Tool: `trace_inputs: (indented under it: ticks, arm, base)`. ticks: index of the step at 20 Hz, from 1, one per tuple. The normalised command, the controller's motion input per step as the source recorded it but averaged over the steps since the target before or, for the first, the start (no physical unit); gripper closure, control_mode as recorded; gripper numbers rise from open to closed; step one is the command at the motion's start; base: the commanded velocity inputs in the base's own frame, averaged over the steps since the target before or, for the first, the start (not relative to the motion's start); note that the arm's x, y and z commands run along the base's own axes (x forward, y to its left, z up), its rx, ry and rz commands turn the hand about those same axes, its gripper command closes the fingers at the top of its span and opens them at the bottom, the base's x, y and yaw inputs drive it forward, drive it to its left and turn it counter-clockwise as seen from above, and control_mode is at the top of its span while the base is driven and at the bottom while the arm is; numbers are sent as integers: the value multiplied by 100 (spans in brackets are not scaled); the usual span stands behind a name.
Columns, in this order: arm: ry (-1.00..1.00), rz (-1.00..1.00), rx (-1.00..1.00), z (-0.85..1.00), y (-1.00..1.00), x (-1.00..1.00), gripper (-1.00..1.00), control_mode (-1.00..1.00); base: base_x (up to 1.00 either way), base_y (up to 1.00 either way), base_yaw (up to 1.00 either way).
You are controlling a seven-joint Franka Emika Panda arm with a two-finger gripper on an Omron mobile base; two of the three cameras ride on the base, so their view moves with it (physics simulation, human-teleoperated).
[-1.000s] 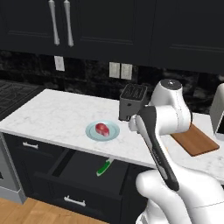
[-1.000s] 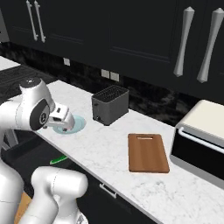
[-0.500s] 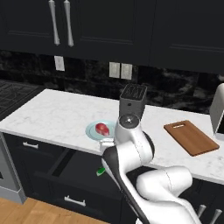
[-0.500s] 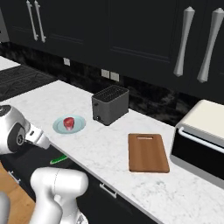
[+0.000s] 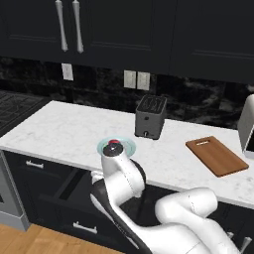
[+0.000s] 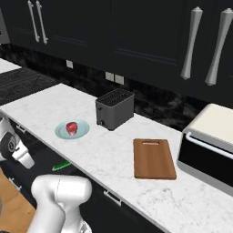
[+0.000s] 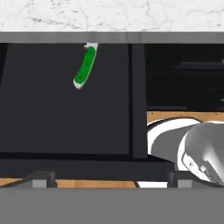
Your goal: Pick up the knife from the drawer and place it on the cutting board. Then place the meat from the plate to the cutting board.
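Below desk [image 5: 59, 131], in drawer [image 7: 65, 109]: lower spread claw [image 7: 111, 177] squarely over knife [image 7: 85, 66] handle at far edge before closing.

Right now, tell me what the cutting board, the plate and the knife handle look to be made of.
Cutting board: wood, matte brown with faint grain. Plate: probably glazed ceramic or glass, smooth pale blue-green. Knife: handle looks like glossy green plastic with dark rivets; its blade is mostly hidden under the counter edge.

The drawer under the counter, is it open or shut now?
Open. In the hand view the drawer is pulled out below the counter edge, its dark inside exposed, with the knife lying in it.
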Motion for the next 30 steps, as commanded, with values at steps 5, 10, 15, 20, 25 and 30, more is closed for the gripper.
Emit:
trace_inputs:
  ticks: [5,10,15,20,25,30]
  arm:
    - [24,-1,3,-7,33,46,-100,-100]
    - [4,-1,0,-16,23,66,-100,-100]
    - [3,-1,0,-49,38,46,-100,-100]
    - [4,0,0,-55,47,24,-100,-100]
    - [6,0,0,-48,39,18,-100,-100]
    - [2,0,0,-46,29,13,-100,-100]
  base:
    - [0,0,0]
    - [0,0,0]
    - [0,0,0]
    - [0,0,0]
    - [0,0,0]
    - [0,0,0]
